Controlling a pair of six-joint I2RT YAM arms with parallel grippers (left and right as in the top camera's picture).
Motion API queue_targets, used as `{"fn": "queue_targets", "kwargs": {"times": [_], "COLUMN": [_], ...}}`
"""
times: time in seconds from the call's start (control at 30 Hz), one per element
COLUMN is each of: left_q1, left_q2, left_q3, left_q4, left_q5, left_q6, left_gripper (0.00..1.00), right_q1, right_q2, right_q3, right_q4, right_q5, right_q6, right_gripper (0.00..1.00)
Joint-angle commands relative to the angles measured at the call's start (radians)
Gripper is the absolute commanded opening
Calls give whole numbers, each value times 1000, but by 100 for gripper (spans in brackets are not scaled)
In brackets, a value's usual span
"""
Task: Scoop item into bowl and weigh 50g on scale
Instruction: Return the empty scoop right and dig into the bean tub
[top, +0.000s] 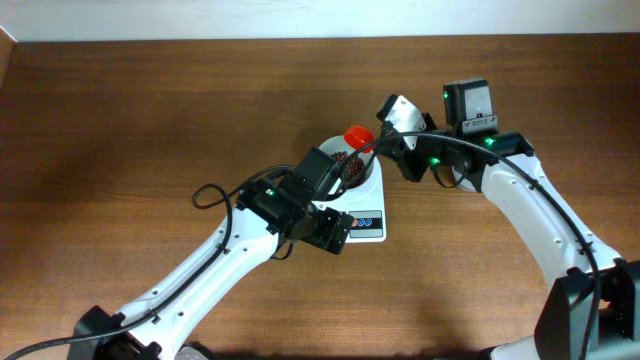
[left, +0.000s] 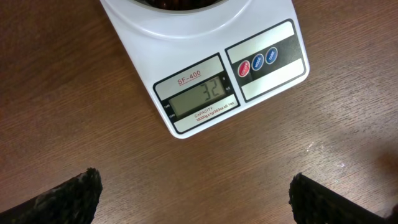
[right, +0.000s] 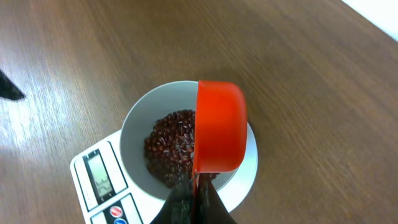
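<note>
The white scale (left: 205, 68) lies on the wooden table, its display reading 32. On it stands the white bowl (right: 134, 127) holding a heap of dark red-brown beans (right: 169, 146). My right gripper (right: 196, 202) is shut on the handle of a red scoop (right: 219, 127), which is tipped on its side over the bowl's right half. In the overhead view the scoop (top: 358, 136) shows above the bowl (top: 372, 175) and beans (top: 350, 170). My left gripper (left: 196, 202) hangs open over bare table just in front of the scale (top: 365, 222), nothing between its fingers (left: 68, 199).
Brown wooden table (top: 150, 110) all round. The left arm (top: 230, 250) reaches in from the lower left, the right arm (top: 530, 200) from the lower right. A light wall edge runs along the top of the overhead view.
</note>
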Motion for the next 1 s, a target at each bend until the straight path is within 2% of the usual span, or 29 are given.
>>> {"fn": "queue_targets", "kwargs": {"times": [0.0,0.13,0.27,0.33,0.5,0.63,0.8,0.97], "left_q1": [-4,-4,-4,-4,-4,-4,-4,-4], "left_q2": [-16,-16,-16,-16,-16,-16,-16,-16], "left_q3": [-9,-9,-9,-9,-9,-9,-9,-9], "left_q4": [3,3,3,3,3,3,3,3], "left_q5": [-10,-10,-10,-10,-10,-10,-10,-10], "left_q6": [-5,-5,-5,-5,-5,-5,-5,-5], "left_gripper": [99,99,99,99,99,99,99,99], "right_q1": [-4,-5,-84,-162,-369,-494,-511,-463], "right_q2": [-28,-28,-30,-30,-29,-28,-22,46], "right_q3": [23,23,71,87,87,87,87,85], "right_q4": [12,74,127,114,-71,-218,-345,-354], "right_q5": [4,5,3,-27,51,261,513,670], "right_q6": [103,202,522,598,601,600,571,525], "right_gripper": [4,4,4,4,4,4,4,4]}}
